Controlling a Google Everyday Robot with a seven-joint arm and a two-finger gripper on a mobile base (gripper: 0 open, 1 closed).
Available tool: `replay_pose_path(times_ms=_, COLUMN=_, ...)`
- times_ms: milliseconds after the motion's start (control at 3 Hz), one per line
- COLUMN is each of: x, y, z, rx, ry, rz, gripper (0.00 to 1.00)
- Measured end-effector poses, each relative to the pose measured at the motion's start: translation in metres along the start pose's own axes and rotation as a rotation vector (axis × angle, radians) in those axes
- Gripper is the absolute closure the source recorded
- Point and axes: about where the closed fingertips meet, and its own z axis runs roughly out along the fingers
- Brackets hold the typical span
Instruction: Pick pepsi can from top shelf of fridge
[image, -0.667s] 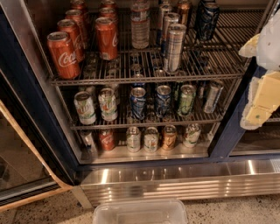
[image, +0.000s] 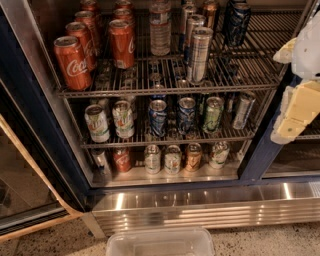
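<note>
The fridge (image: 190, 207) stands open in front of me with its wire racks in view. On the top shelf (image: 170, 90), the dark navy pepsi can (image: 238, 22) stands at the back right, behind tall slim silver cans (image: 199, 47). My gripper (image: 278, 95) hangs at the right edge of the view, in front of the fridge's blue right post, right of and lower than the pepsi can. Its cream fingers (image: 296, 112) stand apart, open, with nothing between them.
Red Coca-Cola cans (image: 73, 61) fill the left of the top shelf, with a clear bottle (image: 160, 27) in the middle. Two lower racks hold several mixed cans (image: 158, 117). A glass door (image: 25, 185) swings out at the left. A clear plastic bin (image: 160, 242) sits on the floor.
</note>
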Motion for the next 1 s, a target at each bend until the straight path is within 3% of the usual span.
replay_pose_path(times_ms=333, x=-0.0012, y=-0.0244, z=0.0171, rx=0.042, ry=-0.026, rz=0.029, gripper=0.0)
replay_pose_path(times_ms=1000, x=-0.0083, y=-0.0288, z=0.0182, rx=0.071, ry=-0.051, rz=0.024, gripper=0.0)
